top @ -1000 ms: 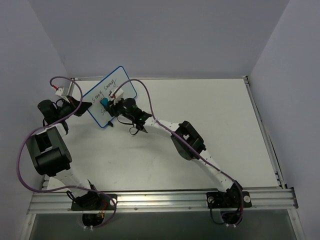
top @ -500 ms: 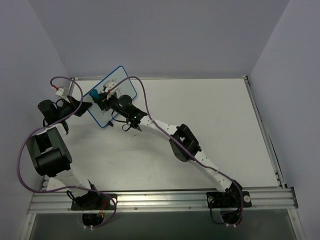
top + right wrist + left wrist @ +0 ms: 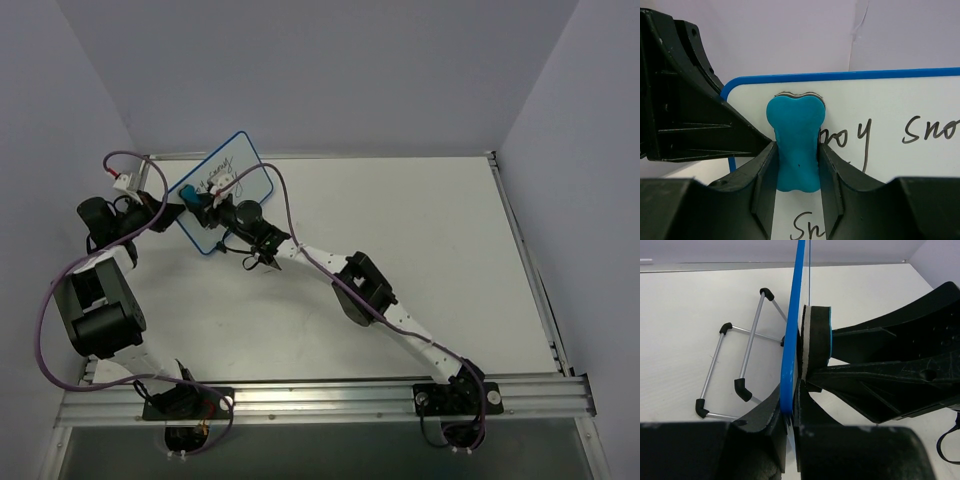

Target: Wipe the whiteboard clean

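Note:
The whiteboard (image 3: pixel 228 180) has a blue frame and black handwriting, and stands tilted at the table's far left. My left gripper (image 3: pixel 168 213) is shut on its left edge; in the left wrist view the jaws (image 3: pixel 790 407) pinch the blue frame (image 3: pixel 794 315). My right gripper (image 3: pixel 207 208) is shut on a blue bone-shaped eraser (image 3: pixel 796 142), pressed flat against the board (image 3: pixel 905 105) near its upper left corner. Handwriting shows to the right of the eraser and below it. The eraser also shows edge-on in the left wrist view (image 3: pixel 819 337).
A wire stand (image 3: pixel 742 365) with black end caps lies on the table behind the board. The side wall is close on the left, and the back wall just beyond the board. Purple cables (image 3: pixel 290 215) loop over both arms.
My right gripper has slid the eraser from the board's lower middle toward its upper left corner. The board rocked slightly in the left gripper's hold.

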You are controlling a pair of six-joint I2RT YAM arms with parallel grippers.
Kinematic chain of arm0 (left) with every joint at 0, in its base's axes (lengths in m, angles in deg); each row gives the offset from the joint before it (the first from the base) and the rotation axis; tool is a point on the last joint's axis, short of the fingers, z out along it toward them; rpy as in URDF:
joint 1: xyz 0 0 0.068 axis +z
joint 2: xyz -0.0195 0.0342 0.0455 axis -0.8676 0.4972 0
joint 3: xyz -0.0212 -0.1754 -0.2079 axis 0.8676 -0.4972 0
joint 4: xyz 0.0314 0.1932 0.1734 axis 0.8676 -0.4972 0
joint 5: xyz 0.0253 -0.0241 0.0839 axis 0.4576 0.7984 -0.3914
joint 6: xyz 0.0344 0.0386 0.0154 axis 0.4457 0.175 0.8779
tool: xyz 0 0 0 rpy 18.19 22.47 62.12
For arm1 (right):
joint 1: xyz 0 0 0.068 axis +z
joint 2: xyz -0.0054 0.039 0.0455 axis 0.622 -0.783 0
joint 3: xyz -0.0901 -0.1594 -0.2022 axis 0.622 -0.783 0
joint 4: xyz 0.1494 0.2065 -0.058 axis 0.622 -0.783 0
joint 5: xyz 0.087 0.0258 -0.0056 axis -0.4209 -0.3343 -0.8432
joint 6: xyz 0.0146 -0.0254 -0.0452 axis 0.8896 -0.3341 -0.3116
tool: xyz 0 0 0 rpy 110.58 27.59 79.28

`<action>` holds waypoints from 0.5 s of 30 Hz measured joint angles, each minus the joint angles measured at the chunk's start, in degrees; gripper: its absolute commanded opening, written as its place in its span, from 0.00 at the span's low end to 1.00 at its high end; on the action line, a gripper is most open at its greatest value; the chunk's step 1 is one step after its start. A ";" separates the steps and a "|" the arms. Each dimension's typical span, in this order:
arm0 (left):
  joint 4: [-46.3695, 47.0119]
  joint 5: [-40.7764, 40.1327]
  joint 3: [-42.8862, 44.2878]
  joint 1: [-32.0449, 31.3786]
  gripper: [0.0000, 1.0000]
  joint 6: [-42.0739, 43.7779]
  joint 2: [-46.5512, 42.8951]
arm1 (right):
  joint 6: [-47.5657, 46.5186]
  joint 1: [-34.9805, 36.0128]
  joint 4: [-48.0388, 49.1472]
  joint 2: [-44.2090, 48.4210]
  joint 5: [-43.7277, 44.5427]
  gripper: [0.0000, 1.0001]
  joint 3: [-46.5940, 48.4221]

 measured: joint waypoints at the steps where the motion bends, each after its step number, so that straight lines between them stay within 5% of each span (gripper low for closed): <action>1: -0.72 -0.28 0.00 -0.17 0.02 0.48 -0.24 | 0.11 0.00 1.53 0.44 0.15 0.00 -1.49; 8: -7.32 -1.29 3.28 -3.91 0.02 6.78 -0.26 | 2.60 -1.18 8.70 6.84 1.68 0.00 -18.08; 15: -10.03 -2.99 3.48 -4.52 0.02 8.46 -1.33 | 4.39 -3.10 8.92 6.93 0.17 0.00 -18.53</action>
